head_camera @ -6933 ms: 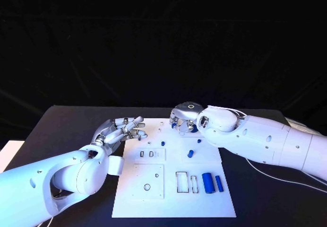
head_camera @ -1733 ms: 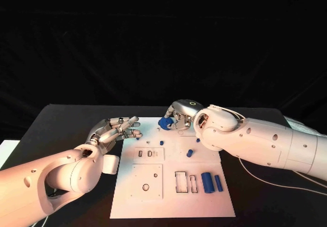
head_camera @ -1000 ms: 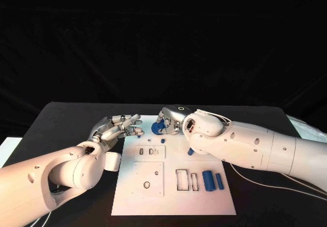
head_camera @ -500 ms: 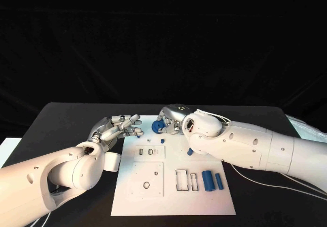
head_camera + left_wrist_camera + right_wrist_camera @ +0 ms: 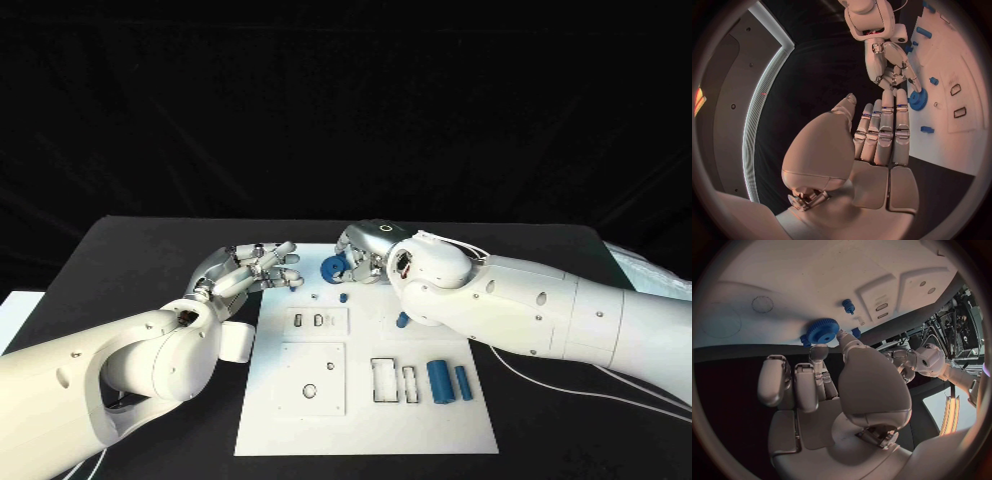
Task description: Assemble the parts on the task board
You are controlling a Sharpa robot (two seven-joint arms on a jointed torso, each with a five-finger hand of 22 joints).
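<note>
No writing or brand mark could be read on anything. The task board (image 5: pixel 368 400), a white plate, lay in the middle of the black table (image 5: pixel 130 260), with raised panels bearing oval and rectangular openings. The right hand (image 5: pixel 364 256) hung over the board's far edge and held a blue gear (image 5: pixel 333 267) between thumb and fingertip; the right wrist view showed the gear (image 5: pixel 822 331) as a toothed disc, pinched at its rim just above the white surface. The left hand (image 5: pixel 248 272) was at the board's far left corner, holding nothing; in the left wrist view its fingers (image 5: pixel 882 131) lay straight and side by side, thumb a little apart, close to the gear. Just near of the gear a small blue peg (image 5: pixel 345 298) stood upright on the board, and another small blue piece (image 5: pixel 293 288) lay under the left fingertips. A short blue part (image 5: pixel 402 321) lay beside the right arm. Two blue bars (image 5: pixel 449 383), one thick and one thin, lay side by side at the near right, next to rectangular slots.
</note>
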